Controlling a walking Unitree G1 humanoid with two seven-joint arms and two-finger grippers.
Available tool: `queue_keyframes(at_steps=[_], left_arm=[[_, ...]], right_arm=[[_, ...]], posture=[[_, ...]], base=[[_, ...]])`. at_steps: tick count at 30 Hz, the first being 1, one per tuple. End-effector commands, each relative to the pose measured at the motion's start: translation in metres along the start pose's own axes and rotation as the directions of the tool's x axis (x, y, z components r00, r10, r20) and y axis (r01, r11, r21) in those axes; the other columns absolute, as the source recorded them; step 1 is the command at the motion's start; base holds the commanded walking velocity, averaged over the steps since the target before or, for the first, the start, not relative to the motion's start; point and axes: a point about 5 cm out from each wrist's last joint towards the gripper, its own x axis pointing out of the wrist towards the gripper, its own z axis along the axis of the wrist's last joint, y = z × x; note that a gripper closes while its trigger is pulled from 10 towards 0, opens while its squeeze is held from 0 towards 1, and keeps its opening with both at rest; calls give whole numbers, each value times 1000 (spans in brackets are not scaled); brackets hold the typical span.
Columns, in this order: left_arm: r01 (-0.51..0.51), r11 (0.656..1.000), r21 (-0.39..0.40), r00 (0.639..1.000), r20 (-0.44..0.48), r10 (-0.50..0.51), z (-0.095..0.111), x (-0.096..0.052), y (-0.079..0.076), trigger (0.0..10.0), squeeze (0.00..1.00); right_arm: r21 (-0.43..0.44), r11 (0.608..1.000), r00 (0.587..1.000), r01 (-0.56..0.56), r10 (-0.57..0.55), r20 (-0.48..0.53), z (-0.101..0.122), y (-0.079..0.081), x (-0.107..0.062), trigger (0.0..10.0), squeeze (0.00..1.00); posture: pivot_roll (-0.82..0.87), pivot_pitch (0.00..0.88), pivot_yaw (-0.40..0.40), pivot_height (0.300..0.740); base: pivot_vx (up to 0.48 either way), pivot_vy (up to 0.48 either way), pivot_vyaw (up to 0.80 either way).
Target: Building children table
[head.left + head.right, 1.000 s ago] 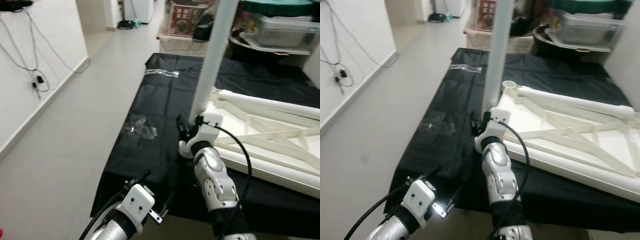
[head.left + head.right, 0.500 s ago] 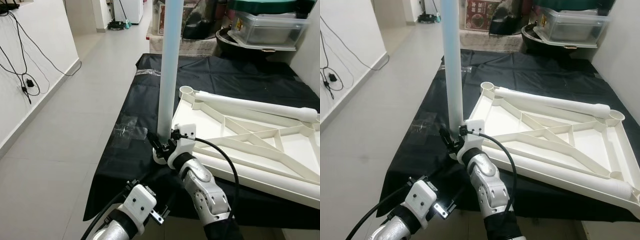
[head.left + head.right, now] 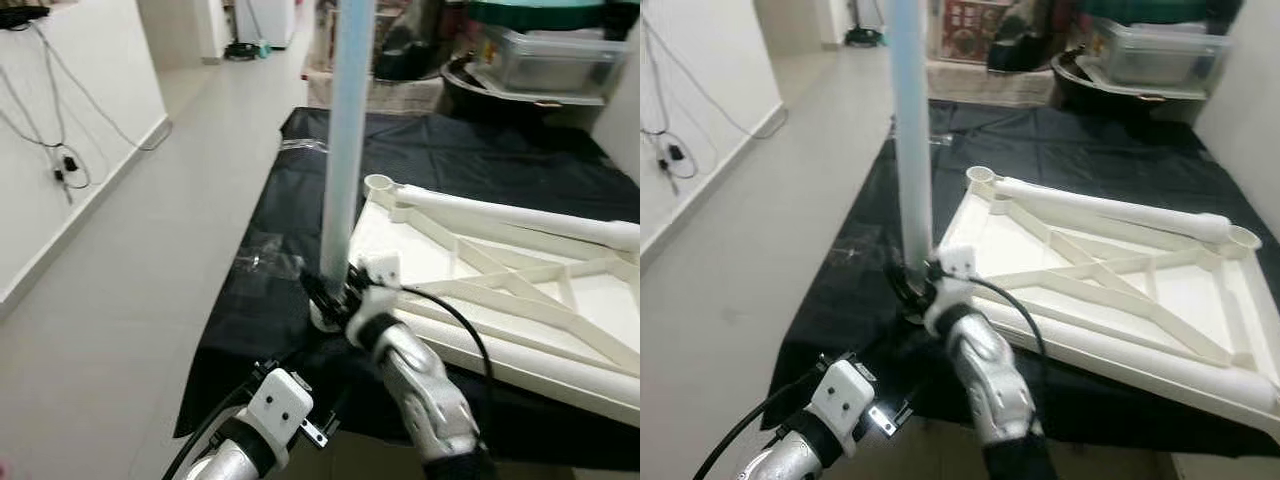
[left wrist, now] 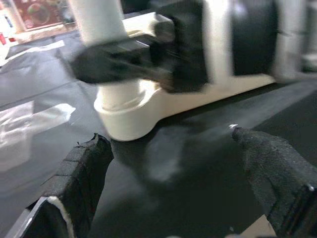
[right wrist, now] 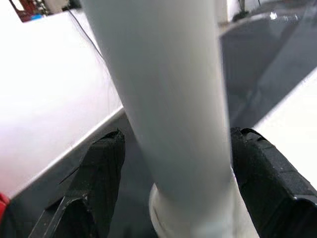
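Scene: we see a white table frame (image 3: 1120, 290) lying upside down on a black sheet (image 3: 1080, 160) spread over a table top (image 3: 110, 290)
Leg: a pale tube, the leg (image 3: 347, 150), stands upright at the frame's near left corner, its foot set in the round corner socket (image 4: 126, 116)
Right claw: our right gripper (image 3: 325, 292) sits at the very base of the leg, just above the socket
Right claw state: in the right wrist view we see one black finger (image 5: 101, 178) on each side of the leg with the tube between them; the fingers stand a little apart from the tube's sides, so we read them as spread around it rather than clamped
Leg and claw: the leg rises straight up out of the gripper's span and runs off the top of the head views; the right arm reaches in from below the frame's edge
Left claw: our left gripper (image 4: 173, 198) hangs low over the near edge of the sheet, just in front of the socket, its two fingers wide apart and holding nothing
Second leg: another white tube (image 3: 1110, 210) lies flat along the far side of the frame, ending at a far corner socket (image 3: 980, 177)
Sheet: a scrap of clear plastic (image 3: 270, 262) lies on the sheet, left of the upright leg
Background: a wall with cables (image 3: 60, 150) on the left, and storage tubs (image 3: 545, 55) beyond the sheet
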Motion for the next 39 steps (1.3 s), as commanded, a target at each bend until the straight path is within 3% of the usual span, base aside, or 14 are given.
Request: queue_keyframes(at_steps=[1, 2, 9, 14, 21, 31, 39], left_arm=[[10, 1000, -4, 1000, -10, -10, -3, -1, -1, 10000, 0], [11, 1000, -2, 1000, -10, -11, -3, -1, 0, 10000, 0], [14, 1000, 1, 1000, -13, -14, -5, 1, 2, 10000, 0], [6, 1000, 8, 1000, -28, -6, -7, 2, 4, 10000, 0], [-11, 1000, 10, 999, -46, 12, -9, 3, 7, 10000, 0], [-78, 997, 8, 994, -77, 78, -13, 4, 14, 10000, 0], [-179, 982, -60, 980, -96, 173, -12, 5, 22, 10000, 0]], right_arm=[[-16, 1000, 999, -18, 19, 39, 6, 0, -5, 10000, 0], [-78, 997, 999, 11, -8, 46, 4, -9, -17, 10000, 0], [-70, 996, 997, 57, -53, 56, 4, -18, -33, 10000, 0], [-87, 975, 977, 205, -199, 75, -1, -27, -49, 10000, 0], [-90, 963, 966, 254, -247, 79, -7, -19, -57, 10000, 0], [-192, 929, 948, 316, -302, 99, -9, -15, -59, 10000, 0], [-208, 915, 938, 347, -331, 106, -7, -16, -62, 10000, 0]], posture=[[67, 104, -44, 740], [64, 103, -39, 740], [49, 101, -30, 740], [28, 103, -28, 740], [19, 105, -15, 740], [11, 88, -12, 740], [9, 83, -11, 740]], base=[[0, 0, 0], [0, 0, 0], [0, 0, 0], [0, 0, 0], [0, 0, 0], [0, 0, 0], [0, 0, 0]])
